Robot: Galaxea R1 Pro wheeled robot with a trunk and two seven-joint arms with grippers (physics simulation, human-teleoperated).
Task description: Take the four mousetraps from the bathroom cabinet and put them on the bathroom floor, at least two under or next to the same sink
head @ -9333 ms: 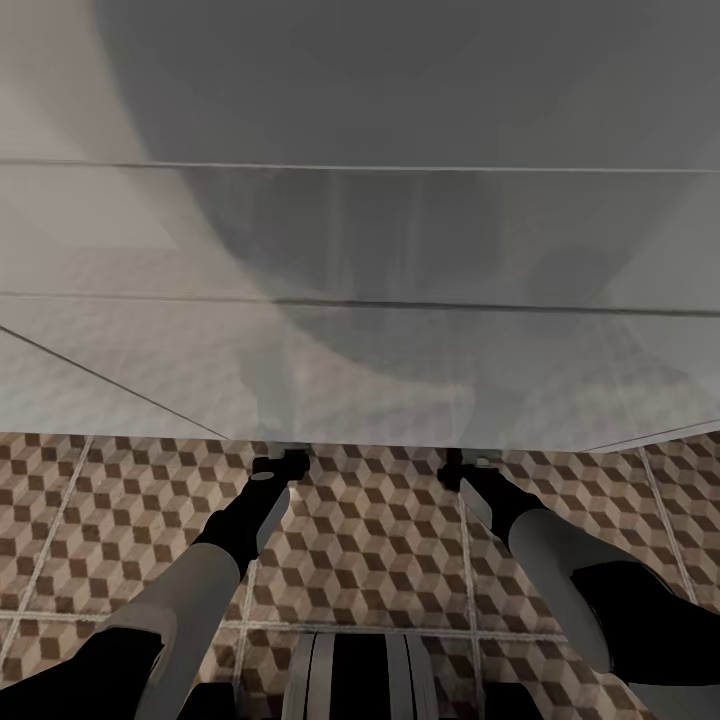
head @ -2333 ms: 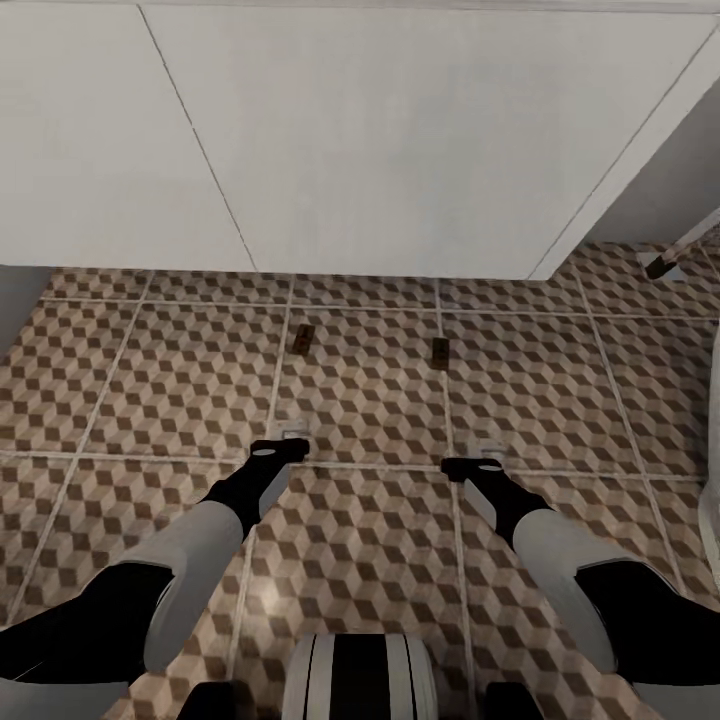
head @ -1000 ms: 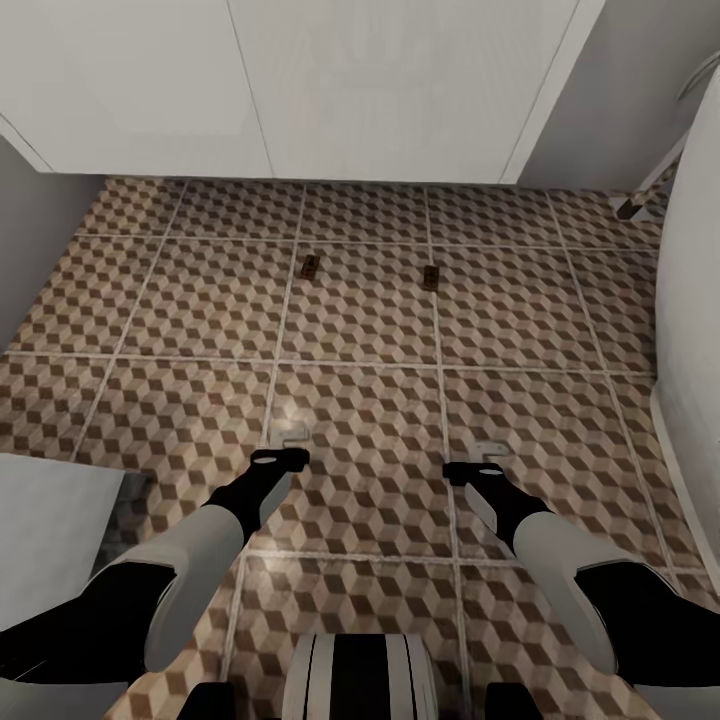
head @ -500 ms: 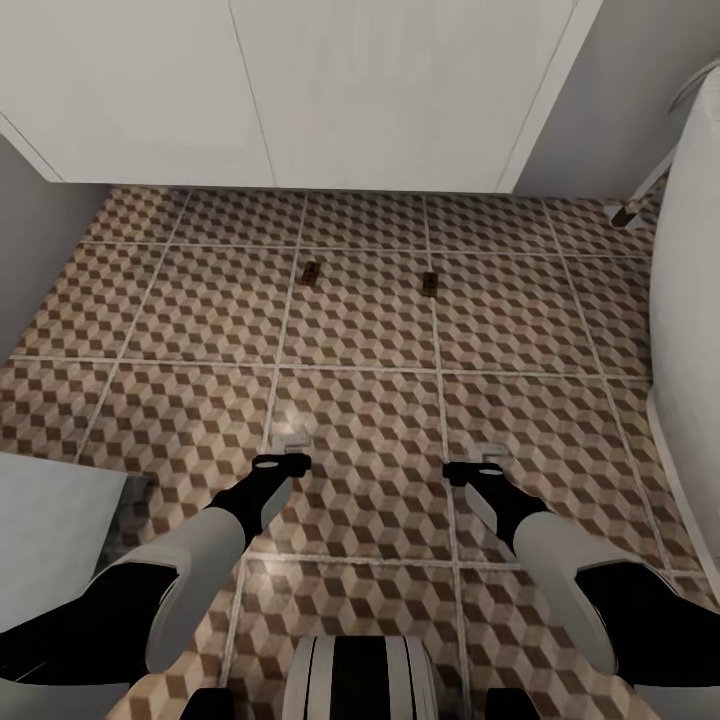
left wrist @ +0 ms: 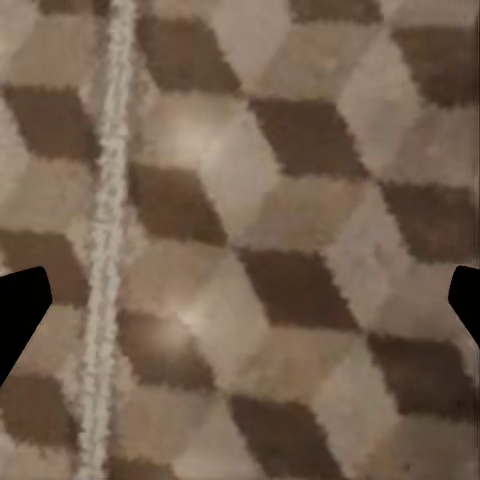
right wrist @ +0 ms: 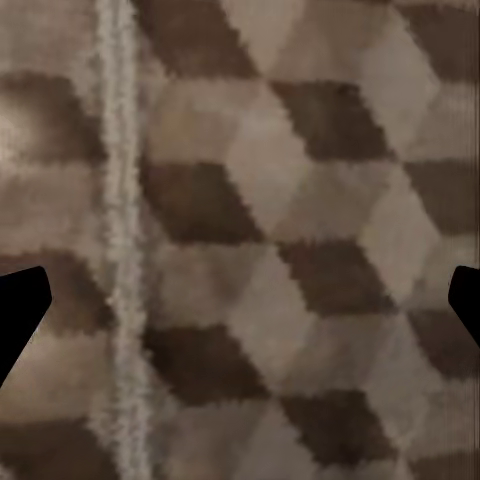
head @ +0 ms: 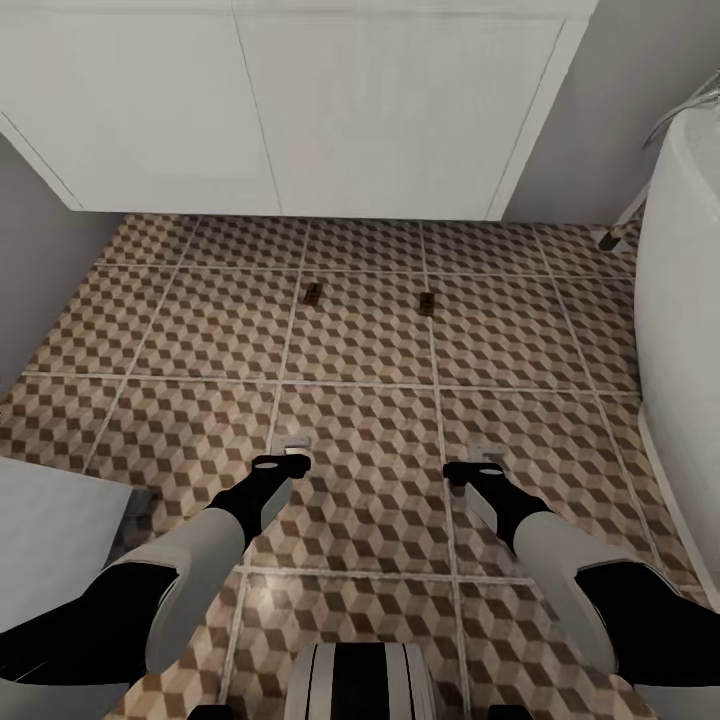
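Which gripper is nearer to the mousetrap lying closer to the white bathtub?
Right. The right gripper hangs almost straight in front of that mousetrap on the bathroom floor; the left gripper is further over, in line with the other mousetrap.

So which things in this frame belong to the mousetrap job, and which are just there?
Job:
- two mousetraps lying on the bathroom floor
- white vanity beyond them
- left claw and right claw, both open and empty

Just there:
- bathtub
- grey wall
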